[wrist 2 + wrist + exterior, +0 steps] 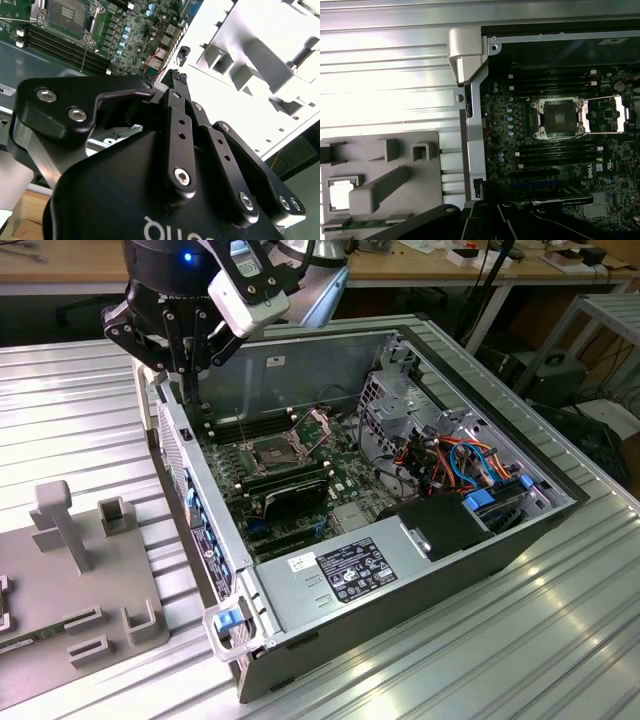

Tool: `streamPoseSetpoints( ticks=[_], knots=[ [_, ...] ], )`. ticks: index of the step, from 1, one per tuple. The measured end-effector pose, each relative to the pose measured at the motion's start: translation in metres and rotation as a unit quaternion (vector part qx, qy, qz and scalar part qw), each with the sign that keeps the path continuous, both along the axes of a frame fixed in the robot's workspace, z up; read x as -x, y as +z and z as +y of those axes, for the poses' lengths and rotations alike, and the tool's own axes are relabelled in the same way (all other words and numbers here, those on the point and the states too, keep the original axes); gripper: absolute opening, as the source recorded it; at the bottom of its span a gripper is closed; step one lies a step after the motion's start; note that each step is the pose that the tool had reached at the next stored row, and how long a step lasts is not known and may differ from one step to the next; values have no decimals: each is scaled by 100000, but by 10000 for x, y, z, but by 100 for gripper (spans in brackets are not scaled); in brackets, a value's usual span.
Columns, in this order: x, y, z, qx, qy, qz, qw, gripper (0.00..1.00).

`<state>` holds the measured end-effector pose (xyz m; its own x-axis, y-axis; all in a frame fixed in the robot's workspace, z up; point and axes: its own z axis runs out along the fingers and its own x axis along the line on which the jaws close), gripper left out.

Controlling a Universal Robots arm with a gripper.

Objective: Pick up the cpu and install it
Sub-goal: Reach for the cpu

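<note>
Meanwhile, your gripper (177,76) hangs, fingers pinched together on nothing, above the side wall of the computer case (200,505), while the cpu (340,194) lies pocketed at the edge of the grey tray (420,210); descend carelessly and that wall could be struck.

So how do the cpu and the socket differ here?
The cpu is pale and shiny; the socket is dark with a metal frame. The cpu lies in the grey tray outside the case; the socket sits on the board inside it. The cpu looks smaller than the socket. Both are square and face up.
</note>
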<state>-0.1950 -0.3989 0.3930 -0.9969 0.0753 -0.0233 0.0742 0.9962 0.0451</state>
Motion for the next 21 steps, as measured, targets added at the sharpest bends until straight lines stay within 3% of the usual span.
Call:
streamPoseSetpoints(
  ticks=[15, 21],
  knots=[
    [319, 0, 0, 1, 6, 1, 100000, 11],
    [406, 0, 0, 0, -2, -3, 100000, 11]
  ],
)
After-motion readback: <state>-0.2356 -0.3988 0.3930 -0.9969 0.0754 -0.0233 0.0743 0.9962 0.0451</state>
